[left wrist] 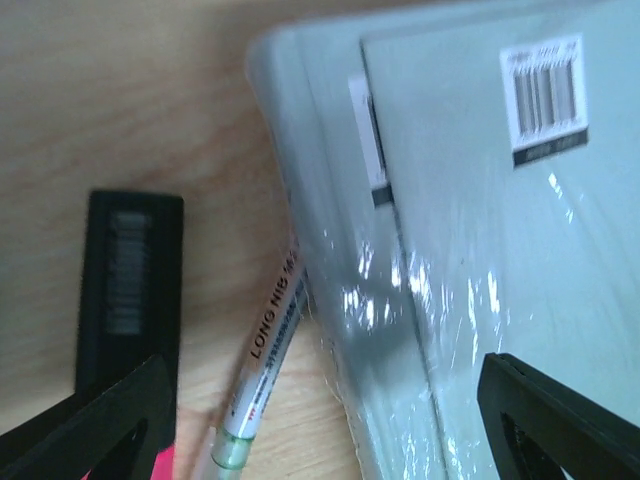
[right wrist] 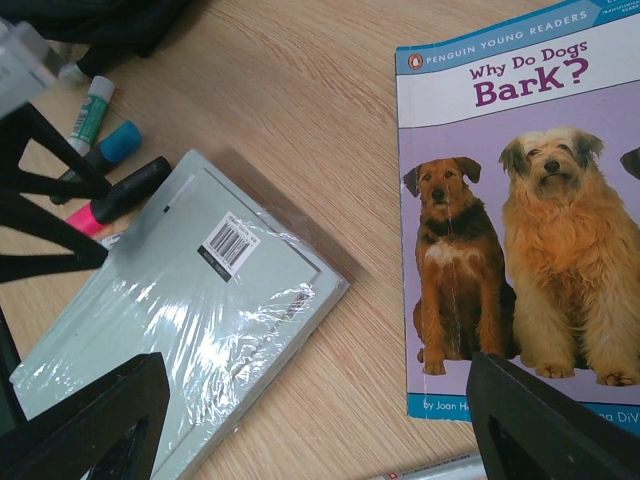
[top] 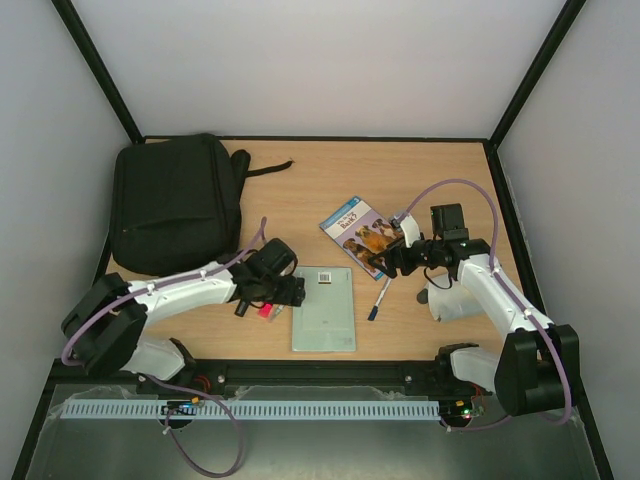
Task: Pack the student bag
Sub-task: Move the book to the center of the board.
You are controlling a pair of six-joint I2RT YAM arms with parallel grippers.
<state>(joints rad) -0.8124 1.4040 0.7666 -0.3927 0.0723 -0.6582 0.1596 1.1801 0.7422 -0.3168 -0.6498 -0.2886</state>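
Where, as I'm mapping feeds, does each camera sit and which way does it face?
Top external: above and behind the bases, looking down on the table; left arm and right arm show.
Left wrist: on the left arm, looking down close at the wrapped pad and a pen; own fingers low.
Right wrist: on the right arm, looking down at the dog book; own fingers low.
Shared: all show the wrapped pad.

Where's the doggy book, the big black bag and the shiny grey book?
dog book (right wrist: 560,260): right wrist view, shaggy dog on the cover.
student bag (top: 175,205): top external view, middle of its black fabric.
wrapped grey book (top: 323,310): top external view, middle of its cover.
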